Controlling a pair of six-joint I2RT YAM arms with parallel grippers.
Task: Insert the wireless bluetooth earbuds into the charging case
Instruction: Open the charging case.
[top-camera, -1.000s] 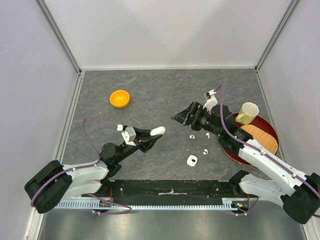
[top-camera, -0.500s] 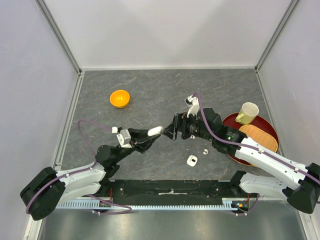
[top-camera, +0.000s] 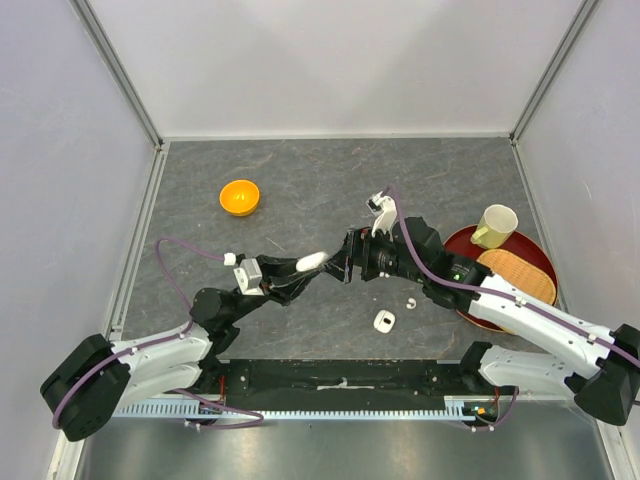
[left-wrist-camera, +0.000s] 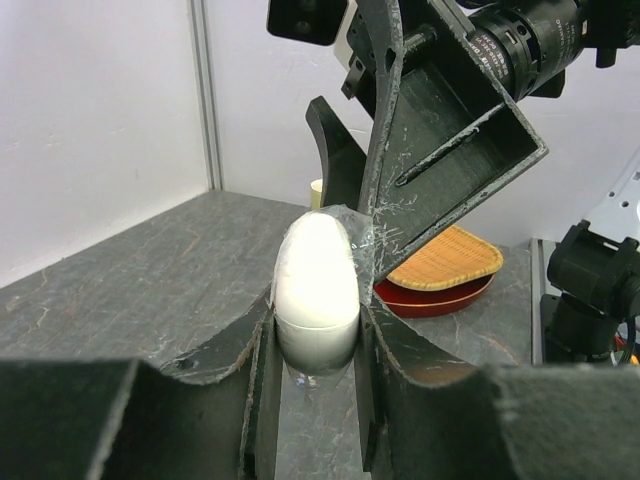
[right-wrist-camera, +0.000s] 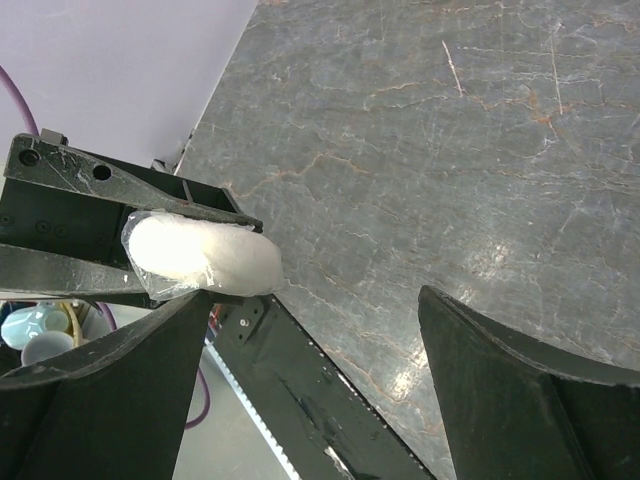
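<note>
Swung leftward, the spread right gripper nears the left gripper pinching one charging case; one earbud shows.

An orange bowl is sitting alone on the gray tabletop, far on the left. On the right, a pale cup and a woven mat (tan colored) are resting on a red plate.

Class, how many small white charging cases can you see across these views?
2. One white case is clamped in the left tool above the table; the other case lies on the table near the front edge. The right arm may hide more.
</note>
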